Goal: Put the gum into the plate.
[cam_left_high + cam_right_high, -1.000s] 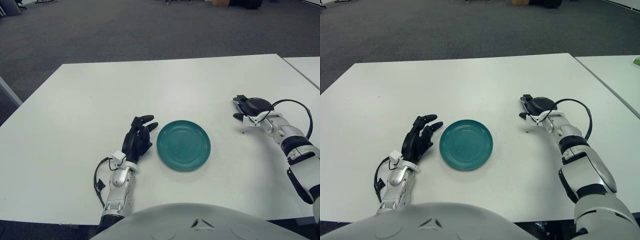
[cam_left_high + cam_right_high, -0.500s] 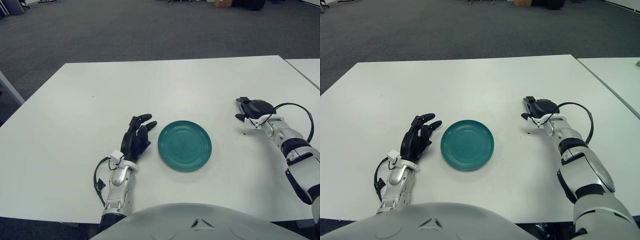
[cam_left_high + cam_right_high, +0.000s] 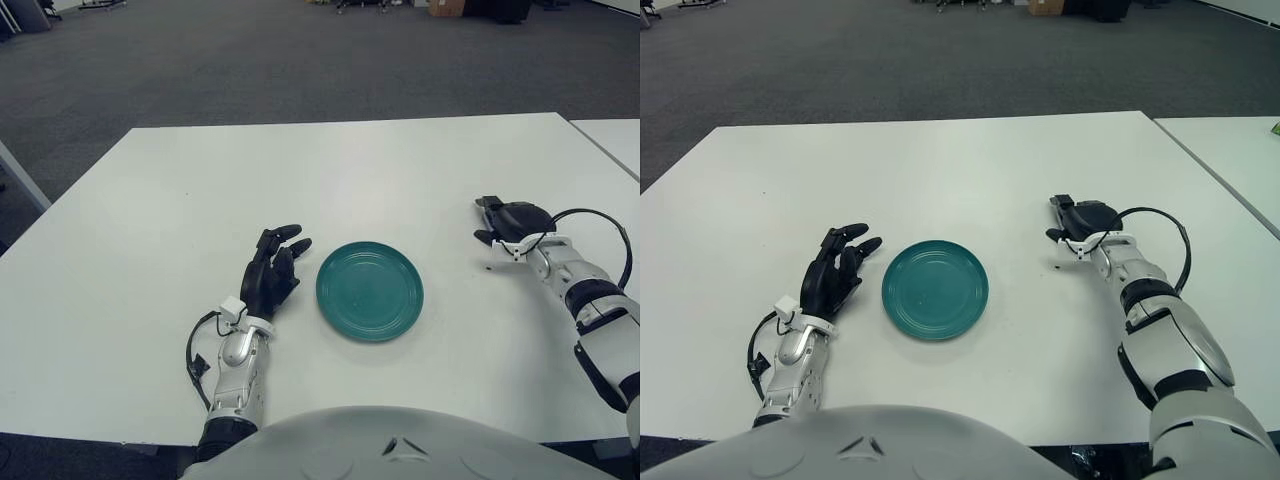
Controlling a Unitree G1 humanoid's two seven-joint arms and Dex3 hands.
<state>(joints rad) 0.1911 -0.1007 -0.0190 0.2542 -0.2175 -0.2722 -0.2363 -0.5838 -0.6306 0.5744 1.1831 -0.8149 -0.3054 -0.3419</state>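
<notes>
A teal plate [image 3: 369, 290] lies empty on the white table [image 3: 300, 170], near the front middle. My left hand [image 3: 272, 272] rests on the table just left of the plate, fingers spread and holding nothing. My right hand [image 3: 508, 220] lies palm down on the table well to the right of the plate and a little farther back. No gum shows in either view; whether anything lies under the right hand is hidden.
A second white table [image 3: 612, 135] stands to the right across a narrow gap, with a small green item [image 3: 1275, 125] at its far edge. Grey carpet lies beyond the table.
The whole scene has shifted slightly in the view. The left hand's fingers have moved a little. The right hand has moved slightly to the right on the table.
</notes>
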